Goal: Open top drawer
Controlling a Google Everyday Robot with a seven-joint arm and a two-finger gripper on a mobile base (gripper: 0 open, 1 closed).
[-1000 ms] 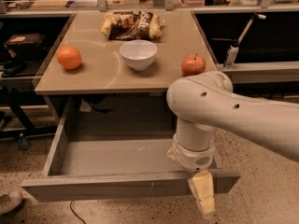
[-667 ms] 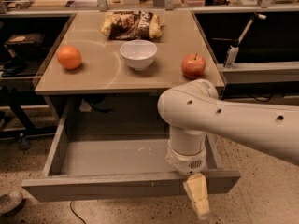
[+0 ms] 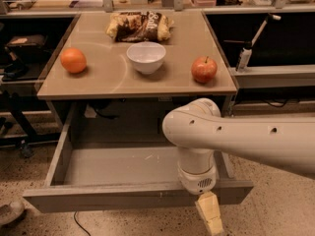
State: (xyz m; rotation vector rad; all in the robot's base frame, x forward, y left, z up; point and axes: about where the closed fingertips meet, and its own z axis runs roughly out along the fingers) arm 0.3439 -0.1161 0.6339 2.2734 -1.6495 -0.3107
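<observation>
**Gripper (image 3: 209, 215) hanging low at the drawer front**

I see it just in front of the top drawer (image 3: 98, 196), right of centre. Released or clenched, I can't tell. That drawer stands pulled well out beneath the surface (image 3: 113, 80), which carries an orange (image 3: 73, 60), a bowl (image 3: 146, 57) and an apple (image 3: 204, 69).

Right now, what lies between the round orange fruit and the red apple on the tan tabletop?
A round white bowl, seen in the camera view. The gripper hangs in front of the open grey top drawer.
</observation>
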